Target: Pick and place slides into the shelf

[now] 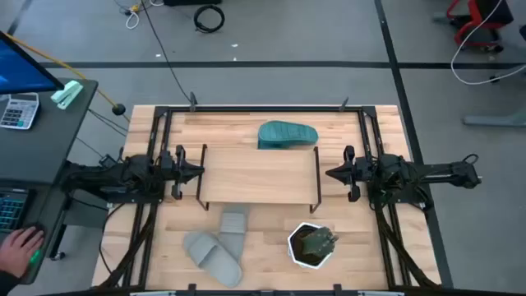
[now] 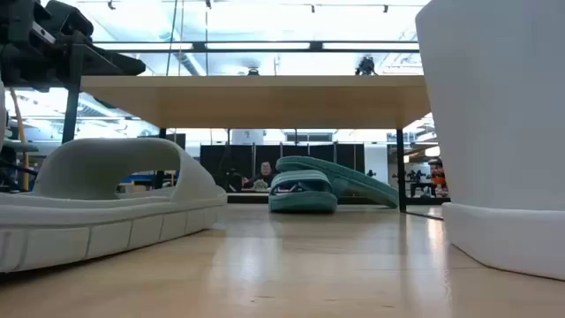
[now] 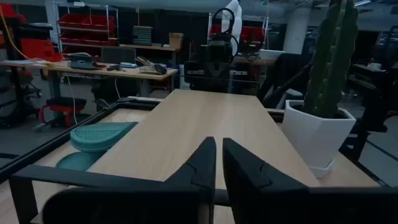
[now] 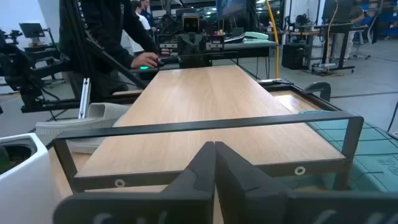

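Both arms parked level at the shelf ends: left hand (image 1: 197,172) at the shelf's 9 o'clock end, right hand (image 1: 331,173) at its 3 o'clock end. From my wrist feeds both sets of fingers are pinched narrow, nothing in either. Reads to me like a neutral start pose, keeping the bench lanes free on both long sides of the shelf.

Shelf (image 1: 259,174) sits mid-bench: flat light-wood board, smooth grain, on thin black wire legs. Top is bare, no slides on it yet.

Slides:
- Teal slides (image 1: 287,134) at 12 o'clock of the shelf, just beside its far edge. Low view shows them stacked, one lying on the other, rubbery with a ribbed surface.
- Grey slides (image 1: 219,247) at 6 to 7 o'clock of the shelf, near the front bench edge, the two touching at an angle. Matte rubber, wide arched strap, ribbed sole edge.

White hexagonal plant pot (image 1: 311,245) with a cactus at 5 o'clock of the shelf, just right of the grey pair; not part of the job.

A person's hand (image 1: 20,248) rests at the side desk, off the bench.

My read: nothing picked yet.
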Controlling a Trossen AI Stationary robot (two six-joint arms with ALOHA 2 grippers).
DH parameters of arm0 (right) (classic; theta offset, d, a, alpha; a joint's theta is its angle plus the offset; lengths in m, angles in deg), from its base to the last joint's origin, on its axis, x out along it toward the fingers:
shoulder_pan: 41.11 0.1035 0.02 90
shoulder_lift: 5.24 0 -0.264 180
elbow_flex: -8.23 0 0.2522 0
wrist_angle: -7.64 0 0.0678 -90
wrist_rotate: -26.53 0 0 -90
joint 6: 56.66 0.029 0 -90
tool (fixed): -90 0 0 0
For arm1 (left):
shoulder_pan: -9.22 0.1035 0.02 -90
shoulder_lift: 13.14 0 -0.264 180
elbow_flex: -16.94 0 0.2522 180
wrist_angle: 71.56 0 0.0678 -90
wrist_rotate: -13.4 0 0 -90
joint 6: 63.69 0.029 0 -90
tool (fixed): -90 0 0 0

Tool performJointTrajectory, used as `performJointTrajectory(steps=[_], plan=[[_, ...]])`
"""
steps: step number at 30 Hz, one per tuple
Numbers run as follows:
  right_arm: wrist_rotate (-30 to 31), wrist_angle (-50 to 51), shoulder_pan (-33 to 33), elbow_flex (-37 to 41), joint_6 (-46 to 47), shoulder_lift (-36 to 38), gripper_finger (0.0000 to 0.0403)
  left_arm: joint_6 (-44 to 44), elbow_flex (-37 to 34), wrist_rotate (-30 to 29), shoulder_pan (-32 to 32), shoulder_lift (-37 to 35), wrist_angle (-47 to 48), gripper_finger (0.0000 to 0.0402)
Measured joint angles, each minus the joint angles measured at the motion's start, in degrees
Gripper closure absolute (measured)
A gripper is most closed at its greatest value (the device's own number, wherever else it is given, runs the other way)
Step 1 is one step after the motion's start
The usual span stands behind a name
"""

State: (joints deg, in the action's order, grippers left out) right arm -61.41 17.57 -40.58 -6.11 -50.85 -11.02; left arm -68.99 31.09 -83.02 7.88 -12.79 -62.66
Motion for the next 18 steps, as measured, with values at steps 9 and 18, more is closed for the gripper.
performJointTrajectory(steps=[9,18], plan=[[0.0,0.0,0.0,0.0,0.0,0.0,0.0389,0.0,0.0,0.0,0.0,0.0,0.0,0.0377],[0.0,0.0,0.0,0.0,0.0,0.0,0.0389,0.0,0.0,0.0,0.0,0.0,0.0,0.0366]])
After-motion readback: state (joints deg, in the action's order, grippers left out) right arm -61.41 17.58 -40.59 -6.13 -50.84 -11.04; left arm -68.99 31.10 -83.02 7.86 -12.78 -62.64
